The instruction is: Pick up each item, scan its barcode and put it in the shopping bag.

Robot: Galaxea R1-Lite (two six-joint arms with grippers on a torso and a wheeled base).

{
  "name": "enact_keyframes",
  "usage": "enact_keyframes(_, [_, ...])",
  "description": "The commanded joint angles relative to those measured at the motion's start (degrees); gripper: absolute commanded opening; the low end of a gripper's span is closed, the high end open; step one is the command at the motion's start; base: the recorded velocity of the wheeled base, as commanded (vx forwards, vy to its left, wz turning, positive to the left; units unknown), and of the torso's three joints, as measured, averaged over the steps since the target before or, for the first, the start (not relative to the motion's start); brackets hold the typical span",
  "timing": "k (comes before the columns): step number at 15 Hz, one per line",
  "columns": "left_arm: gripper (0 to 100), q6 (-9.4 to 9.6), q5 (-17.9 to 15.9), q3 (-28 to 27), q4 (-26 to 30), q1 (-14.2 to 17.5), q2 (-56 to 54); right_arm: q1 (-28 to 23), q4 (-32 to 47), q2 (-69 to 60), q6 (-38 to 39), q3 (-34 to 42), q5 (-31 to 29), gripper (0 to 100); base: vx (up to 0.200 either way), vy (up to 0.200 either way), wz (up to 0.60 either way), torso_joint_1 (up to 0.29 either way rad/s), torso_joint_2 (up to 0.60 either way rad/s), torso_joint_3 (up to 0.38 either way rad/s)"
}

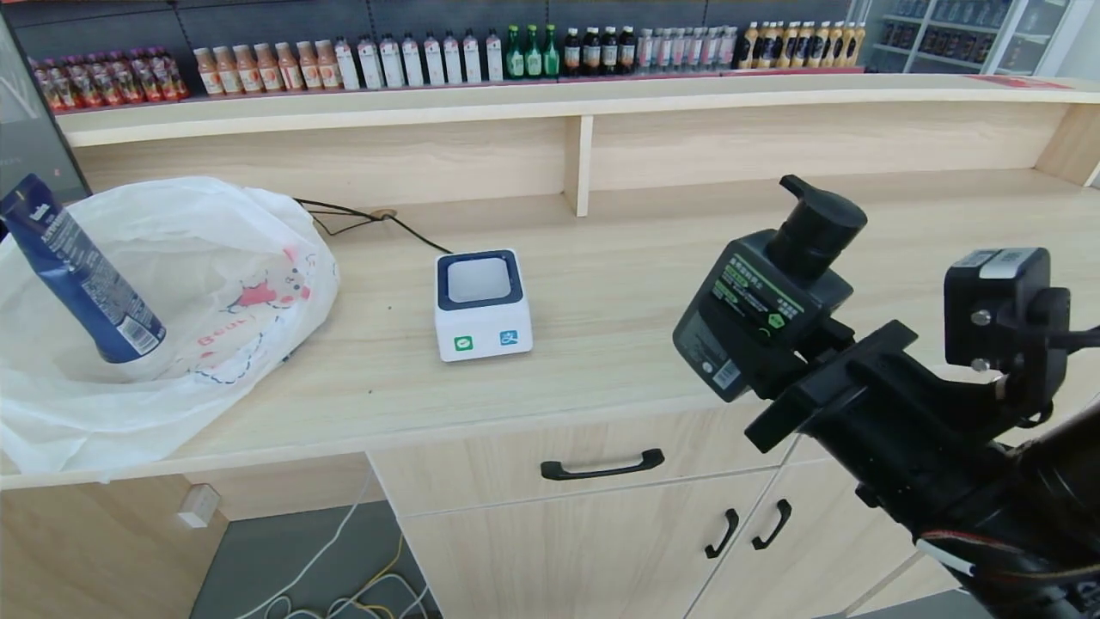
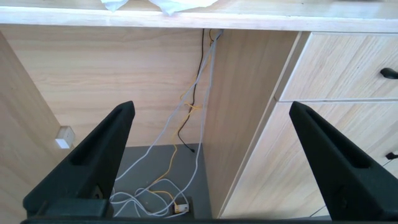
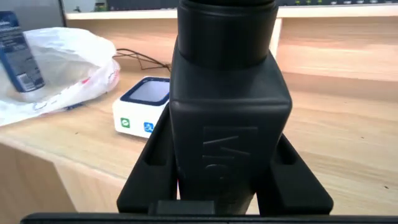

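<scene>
My right gripper (image 1: 795, 365) is shut on a black pump bottle (image 1: 765, 301), held above the counter's front right, its label and barcode facing the head camera. In the right wrist view the bottle (image 3: 227, 118) sits between the fingers (image 3: 152, 168). The white scanner box (image 1: 481, 303) with a blue-rimmed window stands mid-counter, left of the bottle. A white plastic shopping bag (image 1: 223, 284) lies at the left with a blue tube (image 1: 82, 271) standing in it. My left gripper (image 2: 211, 162) hangs open below the counter edge, nothing between its fingers.
A black cable (image 1: 361, 219) runs from the scanner leftward, behind the shopping bag. A raised shelf (image 1: 584, 103) runs behind the counter. Drawers and doors with black handles (image 1: 601, 468) are below. Loose wires (image 2: 174, 186) lie on the floor under the counter.
</scene>
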Motion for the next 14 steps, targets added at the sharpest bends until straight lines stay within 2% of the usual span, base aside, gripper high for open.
enact_keyframes(1, [100,-0.04,0.06,0.00,0.00,0.00,-0.02,-0.21,-0.09,1.43,-0.04,-2.36,-4.78,0,0.000,0.200,0.00,0.007,0.00,0.002])
enact_keyframes(7, [100,-0.04,-0.02,0.00,0.00,0.00,-0.02,2.51,-0.09,0.38,0.05,-2.27,-4.95,0,0.000,0.200,0.00,0.001,0.00,0.003])
enact_keyframes(14, [100,-0.04,0.06,0.00,0.00,0.00,-0.02,0.58,-0.09,-5.42,0.05,0.54,-5.48,0,0.000,0.200,0.00,0.002,0.00,0.002])
